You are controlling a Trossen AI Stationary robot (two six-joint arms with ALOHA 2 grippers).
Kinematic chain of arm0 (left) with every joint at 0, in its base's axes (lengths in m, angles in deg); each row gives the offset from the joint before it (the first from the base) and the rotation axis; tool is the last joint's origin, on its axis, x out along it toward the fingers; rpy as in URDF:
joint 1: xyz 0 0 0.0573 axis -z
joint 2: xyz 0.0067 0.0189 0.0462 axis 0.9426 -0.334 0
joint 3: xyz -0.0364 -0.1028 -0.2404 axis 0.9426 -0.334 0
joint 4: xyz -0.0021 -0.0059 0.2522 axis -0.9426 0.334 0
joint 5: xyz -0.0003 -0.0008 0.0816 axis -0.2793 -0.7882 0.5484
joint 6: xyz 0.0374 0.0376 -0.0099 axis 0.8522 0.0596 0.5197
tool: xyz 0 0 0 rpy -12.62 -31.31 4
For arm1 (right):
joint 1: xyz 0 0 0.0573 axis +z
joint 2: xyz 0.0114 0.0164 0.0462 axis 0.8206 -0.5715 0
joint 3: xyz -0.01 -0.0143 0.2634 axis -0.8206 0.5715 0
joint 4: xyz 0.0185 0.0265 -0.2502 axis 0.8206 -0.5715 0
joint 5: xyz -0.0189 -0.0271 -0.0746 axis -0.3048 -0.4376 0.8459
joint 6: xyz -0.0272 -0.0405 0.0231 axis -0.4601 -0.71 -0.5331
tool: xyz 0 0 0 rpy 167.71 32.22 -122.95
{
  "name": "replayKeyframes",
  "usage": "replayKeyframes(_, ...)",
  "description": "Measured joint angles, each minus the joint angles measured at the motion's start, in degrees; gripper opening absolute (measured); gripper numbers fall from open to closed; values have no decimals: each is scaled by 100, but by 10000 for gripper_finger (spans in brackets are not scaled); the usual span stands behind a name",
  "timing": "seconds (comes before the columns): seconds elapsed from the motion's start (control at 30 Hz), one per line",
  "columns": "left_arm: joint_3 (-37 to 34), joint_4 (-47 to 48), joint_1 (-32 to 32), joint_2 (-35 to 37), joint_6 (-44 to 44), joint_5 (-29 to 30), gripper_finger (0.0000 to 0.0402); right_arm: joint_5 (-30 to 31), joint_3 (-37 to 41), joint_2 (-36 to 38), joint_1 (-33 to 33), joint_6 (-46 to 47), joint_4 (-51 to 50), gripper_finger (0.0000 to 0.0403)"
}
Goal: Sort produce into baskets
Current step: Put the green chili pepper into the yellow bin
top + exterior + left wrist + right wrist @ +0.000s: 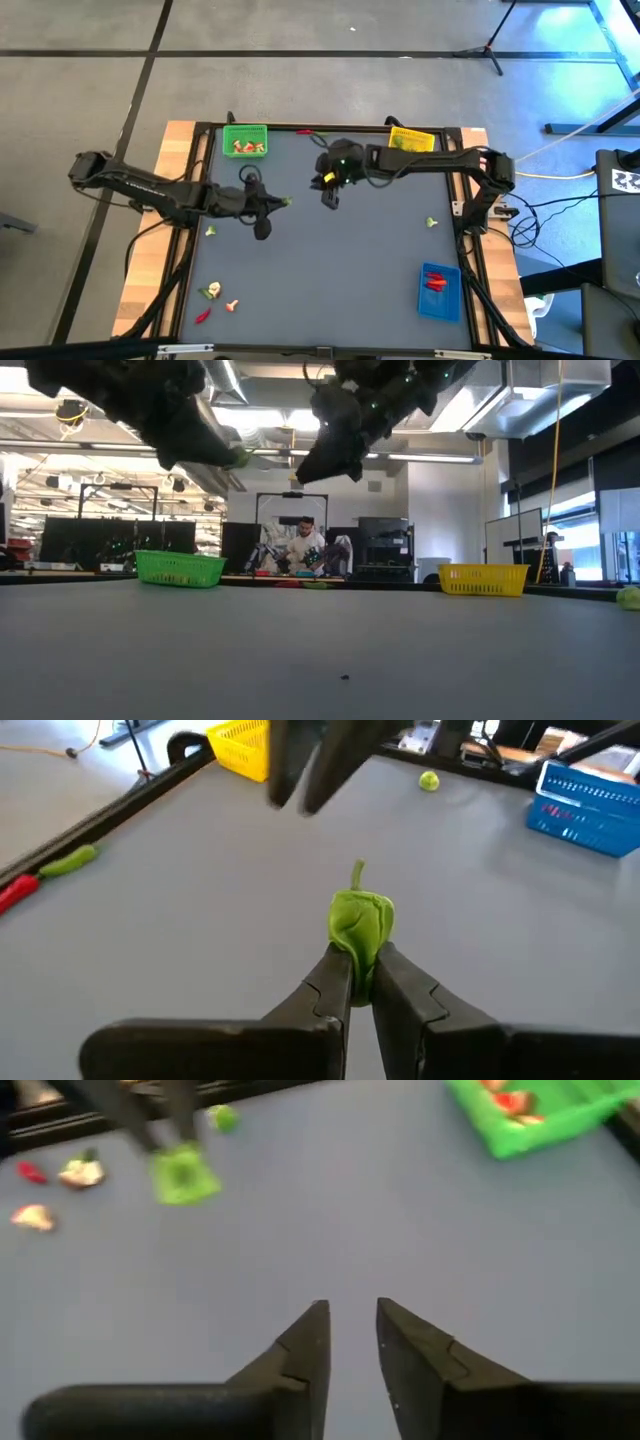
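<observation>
Sorting was judged to be partly complete. Several pieces were seen inside the green basket (245, 140), red pieces lay in the blue basket (440, 291), and the contents of the yellow basket (411, 140) could not be determined. A cluster of loose pieces (218, 299) remained on the bench (340, 260) near its front left corner, a small green piece (432, 222) lay well apart toward the right side, and a green and a red piece (45, 875) rested beside the far rail. The left gripper (362, 982) was held above the bench centre, clamped on a green vegetable (361, 923) clear of the surface. The right gripper (350, 1335) was held near it, above the bench, with its fingers slightly apart and nothing between them.
</observation>
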Motion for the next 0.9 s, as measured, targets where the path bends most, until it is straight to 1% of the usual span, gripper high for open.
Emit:
replayKeyframes(0.1, -76, -36, 219, 0, -153, 311, 24, -9, 0, 2, 196, -5, 8, 123)
replayKeyframes(0.2, -86, -88, 309, -24, -254, 356, 22, -275, 0, 2, 399, -10, 76, 159)
replayKeyframes(0.27, -86, -153, 346, -28, -233, 355, 24, -486, 0, 2, 569, -226, 218, 176)
replayKeyframes(0.33, -86, -284, 351, -28, -217, 354, 27, -407, 0, -34, 755, -469, 427, 188)
replayKeyframes(0.4, -86, -345, 370, -28, -162, 355, 29, -183, 0, -53, 900, -486, 732, 193)
replayKeyframes(0.5, -86, -441, 381, -28, -10, 354, 28, -35, -9, -120, 1021, -499, 1198, 195)
replayKeyframes(0.6, -86, -459, 382, -33, 87, 354, 24, 20, 0, -159, 1046, -459, 1184, 195)
replayKeyframes(0.73, -86, -463, 409, -35, 90, 352, 26, 356, 0, -181, 1010, -189, 927, 195)
replayKeyframes(0.9, -86, -463, 405, -37, 147, 353, 29, 354, 0, -214, 1002, -164, 830, 195)
